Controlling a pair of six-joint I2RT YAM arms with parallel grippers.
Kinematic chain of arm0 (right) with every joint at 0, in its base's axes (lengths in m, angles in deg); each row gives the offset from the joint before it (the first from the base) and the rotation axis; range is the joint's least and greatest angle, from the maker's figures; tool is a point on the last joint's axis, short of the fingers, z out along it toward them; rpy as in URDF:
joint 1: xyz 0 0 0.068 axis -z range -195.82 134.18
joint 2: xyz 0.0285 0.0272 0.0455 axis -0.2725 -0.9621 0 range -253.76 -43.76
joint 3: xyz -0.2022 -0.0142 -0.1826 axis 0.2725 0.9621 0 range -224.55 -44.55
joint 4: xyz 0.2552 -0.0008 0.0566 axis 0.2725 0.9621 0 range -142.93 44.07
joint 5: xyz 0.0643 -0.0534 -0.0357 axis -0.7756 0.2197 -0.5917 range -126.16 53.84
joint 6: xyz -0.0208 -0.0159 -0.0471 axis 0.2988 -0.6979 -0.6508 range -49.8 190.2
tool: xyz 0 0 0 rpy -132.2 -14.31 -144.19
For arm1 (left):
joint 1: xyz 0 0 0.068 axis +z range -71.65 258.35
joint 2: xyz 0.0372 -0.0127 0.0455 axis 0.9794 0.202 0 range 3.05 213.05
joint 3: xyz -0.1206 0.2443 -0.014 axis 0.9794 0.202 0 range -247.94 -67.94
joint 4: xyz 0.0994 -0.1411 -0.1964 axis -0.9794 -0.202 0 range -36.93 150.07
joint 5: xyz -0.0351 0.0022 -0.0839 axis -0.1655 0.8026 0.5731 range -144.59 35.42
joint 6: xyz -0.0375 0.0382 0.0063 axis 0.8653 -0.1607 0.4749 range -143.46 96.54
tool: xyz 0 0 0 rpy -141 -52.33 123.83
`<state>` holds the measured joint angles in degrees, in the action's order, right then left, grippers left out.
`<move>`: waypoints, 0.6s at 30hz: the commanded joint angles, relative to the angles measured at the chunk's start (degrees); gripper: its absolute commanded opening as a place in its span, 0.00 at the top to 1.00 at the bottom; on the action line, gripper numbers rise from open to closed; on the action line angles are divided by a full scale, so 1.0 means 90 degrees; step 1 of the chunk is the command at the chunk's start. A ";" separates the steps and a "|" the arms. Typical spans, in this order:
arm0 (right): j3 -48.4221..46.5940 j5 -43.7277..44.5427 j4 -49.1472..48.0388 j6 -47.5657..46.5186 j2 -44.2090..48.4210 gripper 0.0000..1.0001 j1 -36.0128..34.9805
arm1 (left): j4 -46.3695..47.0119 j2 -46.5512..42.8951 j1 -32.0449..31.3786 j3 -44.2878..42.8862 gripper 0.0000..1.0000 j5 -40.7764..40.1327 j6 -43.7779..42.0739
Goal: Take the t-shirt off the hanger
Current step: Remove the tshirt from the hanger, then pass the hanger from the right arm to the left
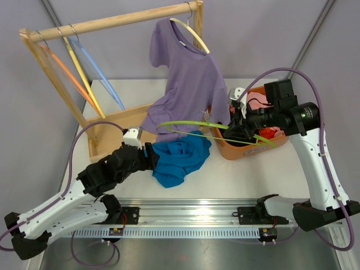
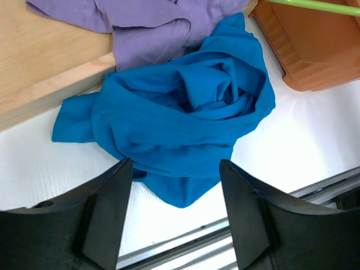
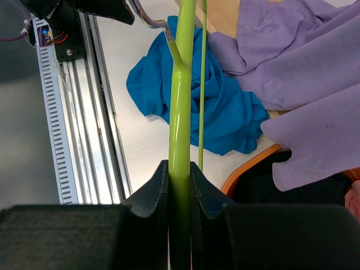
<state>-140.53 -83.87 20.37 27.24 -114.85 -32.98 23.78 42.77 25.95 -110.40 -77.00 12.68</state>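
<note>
Removal looks finished from above: the blue t-shirt (image 1: 177, 160) lies crumpled on the table (image 1: 253, 180), free of the green hanger (image 1: 180, 122), which is held well above it beside the orange basket (image 1: 225, 152). Seen from the left wrist, the left gripper (image 2: 174, 169) hovers with its fingers (image 2: 112, 197) spread wide at the near edge of the cloth, gripping nothing. At the right wrist, the right gripper (image 3: 180, 174) is clamped on the hanger's green bar, so I judge the next move calls for setting the bare hanger aside without snagging the blue heap or the purple shirt (image 3: 304, 62) draped nearby.
</note>
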 commanded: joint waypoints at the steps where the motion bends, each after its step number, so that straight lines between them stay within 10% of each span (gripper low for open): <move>1: -0.0195 -0.0286 -0.0507 0.0301 -0.0080 1.00 0.0042 | 0.0194 -0.0253 0.0031 -0.0331 0.30 0.0049 -0.0557; 18: -0.0419 -0.0452 0.1203 -0.2570 -0.1076 1.00 -0.0943 | 0.1044 0.0917 0.0022 -0.2187 0.06 0.4169 -0.5549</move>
<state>-141.74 -85.29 23.69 10.87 -126.63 -38.56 30.69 48.45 26.10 -127.99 -50.33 -28.74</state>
